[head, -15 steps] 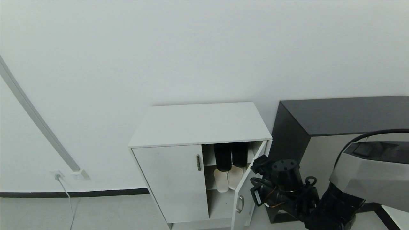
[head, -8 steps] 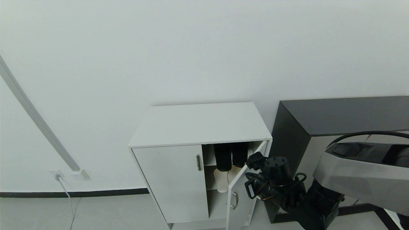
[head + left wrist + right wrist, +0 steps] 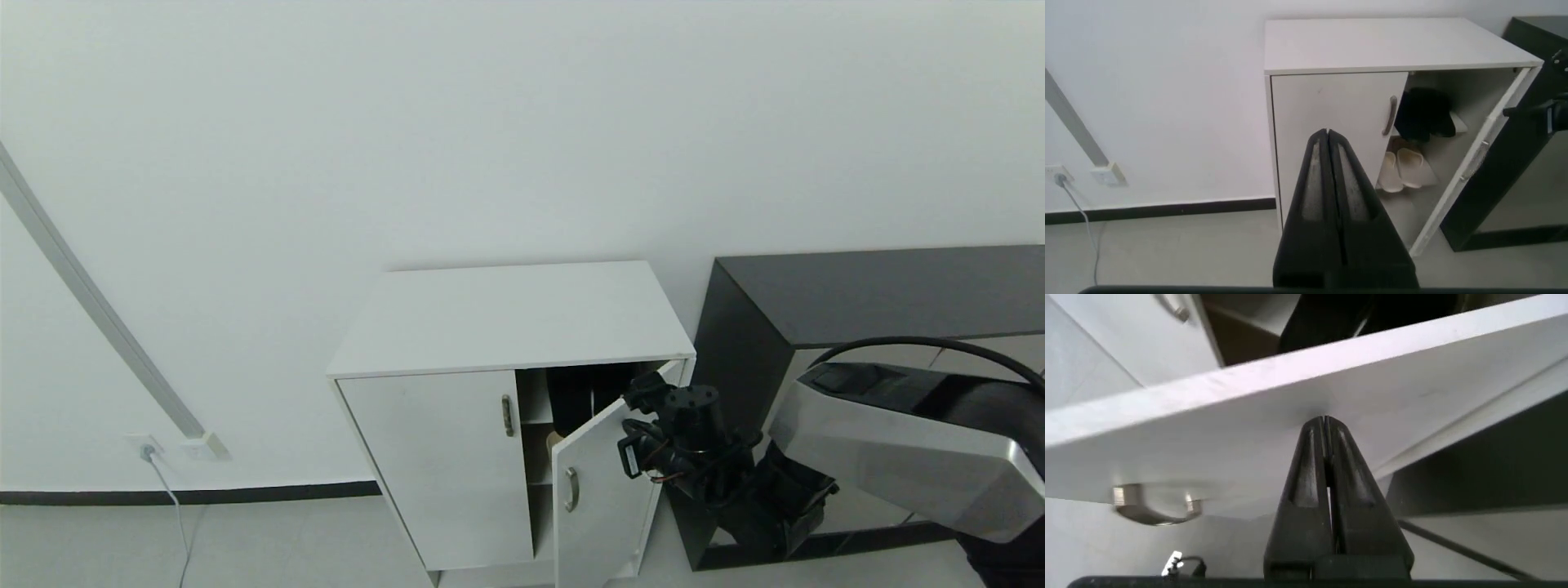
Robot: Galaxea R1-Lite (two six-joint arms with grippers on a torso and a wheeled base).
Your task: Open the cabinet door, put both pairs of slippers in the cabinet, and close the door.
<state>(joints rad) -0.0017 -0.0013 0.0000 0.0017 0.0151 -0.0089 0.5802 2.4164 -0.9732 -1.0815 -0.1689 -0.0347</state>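
**Cabinet** (image 3: pixel 510 320): white, two doors, standing on the floor against the wall.
- Left door (image 3: pixel 441 465): shut, with its metal handle at the inner edge.
- Right door (image 3: pixel 600 498): partly open. It is hinged at the cabinet's right side, and its free edge stands out from the front. Its door handle (image 3: pixel 571 488) faces outward.

**Right hand** (image 3: pixel 1325 423): fingers together, nothing between them. The tips rest against the outer face of the right door, near its top edge and above the door handle. In the head view the hand sits at the door's upper corner, on the hinge side.

**Left hand** (image 3: pixel 1328 135): fingers together and empty. It is held well apart from the cabinet and points toward the left door.

**Contents**: both pairs are inside, behind the right door opening.
- Black slippers (image 3: pixel 1427 114): on the upper shelf.
- White slippers (image 3: pixel 1404 169): on the shelf directly below, the two lying side by side.
- In the head view the right door covers nearly all of the white pair and part of the black pair.

**Surroundings**: a black furniture unit (image 3: pixel 857 294) stands just beside the cabinet's right side. A wall socket (image 3: pixel 147 447) with a cable plugged in sits low on the wall, well to the left.
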